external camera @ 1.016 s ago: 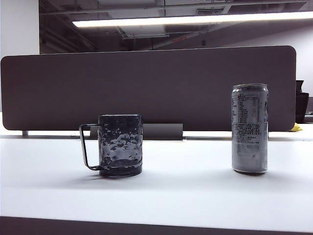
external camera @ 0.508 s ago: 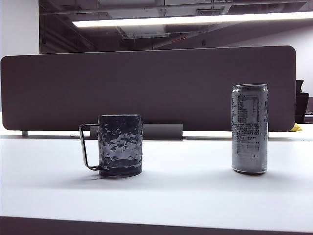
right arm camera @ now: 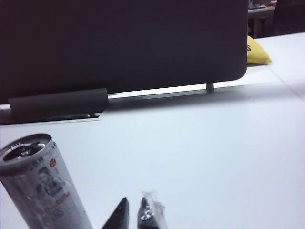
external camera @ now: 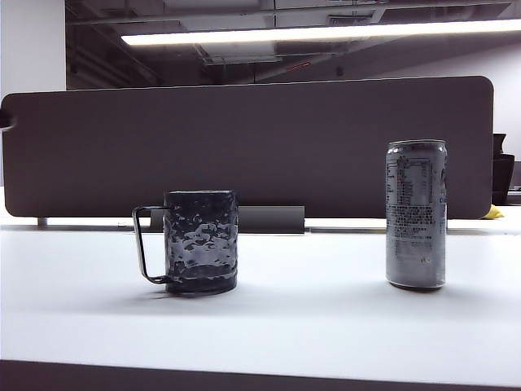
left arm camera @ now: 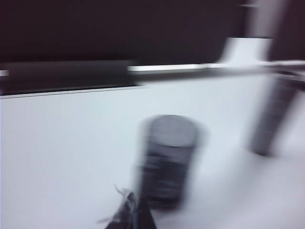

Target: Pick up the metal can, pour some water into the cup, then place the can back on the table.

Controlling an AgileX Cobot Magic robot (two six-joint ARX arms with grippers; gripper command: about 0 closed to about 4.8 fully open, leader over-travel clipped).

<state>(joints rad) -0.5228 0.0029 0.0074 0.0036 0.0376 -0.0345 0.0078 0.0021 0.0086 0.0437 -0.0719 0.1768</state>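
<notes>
I see the right gripper (right arm camera: 135,213) near the can, fingertips pinched together, empty. The left gripper (left arm camera: 131,215) is blurred — it is shut and empty. Cup (external camera: 200,241) stands centre-left on the table (external camera: 309,326), metal can (external camera: 416,213) right — divider panel (external camera: 244,147) behind.

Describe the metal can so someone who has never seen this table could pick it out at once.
On the white table, in front of the dark divider panel, two things stand apart. The metal can is the right-hand one in the exterior view: tall, slim, silver, with dark fine print, unlike the shorter dark dimpled cup with its wire handle.
</notes>
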